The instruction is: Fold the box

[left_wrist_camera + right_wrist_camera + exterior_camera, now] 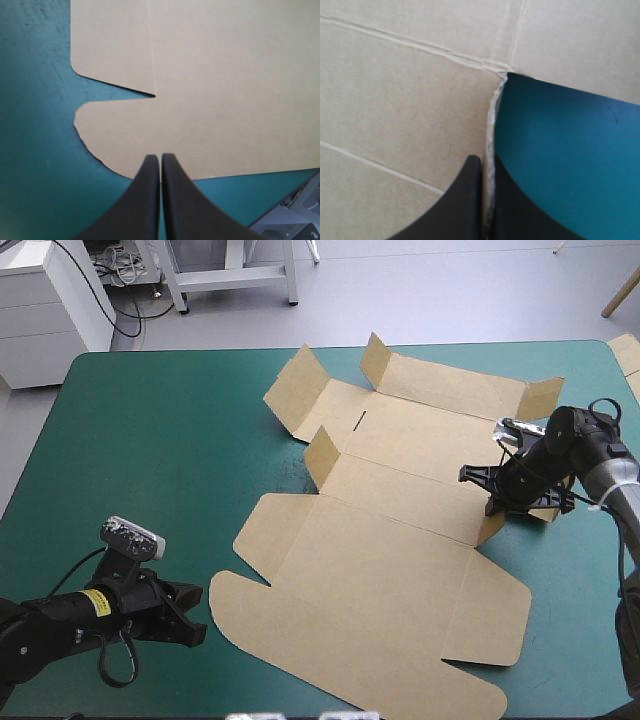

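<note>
The brown box [400,540] lies as a cut sheet in the middle of the teal-green table, mostly flat, with small flaps raised along its far and left sides. At its right side my right gripper [493,502] is shut on a raised side flap [489,125], whose thin edge stands between the black fingers. My left gripper [203,623] hovers well above the table's front left, shut and empty. Its tips [160,157] point at the rounded front-left corner of the box [200,75], just short of its edge.
A strip of more brown board [628,352] shows at the table's far right corner. Bare teal-green cover [150,460] stretches across the left half of the table, and a narrower band [570,580] lies right of the box.
</note>
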